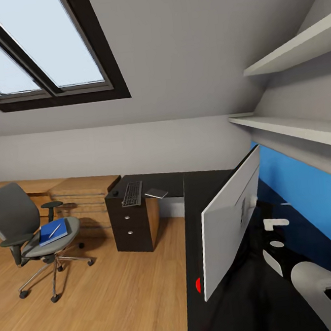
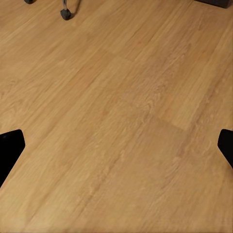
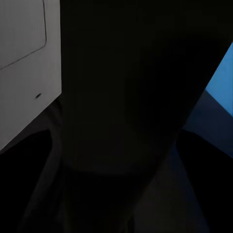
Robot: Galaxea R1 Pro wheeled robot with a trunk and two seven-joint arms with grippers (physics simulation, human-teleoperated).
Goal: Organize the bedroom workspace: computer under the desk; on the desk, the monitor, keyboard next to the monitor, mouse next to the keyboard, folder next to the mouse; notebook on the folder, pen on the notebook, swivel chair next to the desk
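At the lower left of the head view the swivel chair (image 1: pixel 24 226) stands on the wood floor (image 2: pixel 116 121), well apart from the desk (image 1: pixel 208 181), with the blue folder (image 1: pixel 54 232) on its seat and the pen (image 1: pixel 54 230) lying on the folder. On the desk's far wing, mid-frame, lie the mouse (image 1: pixel 115 193), the keyboard (image 1: pixel 132 193) and the notebook (image 1: pixel 156 193). The monitor (image 1: pixel 232 219) stands at centre right, grey back showing. The left gripper (image 2: pixel 116 145) is spread wide over bare floor; whether the right gripper is open I cannot tell.
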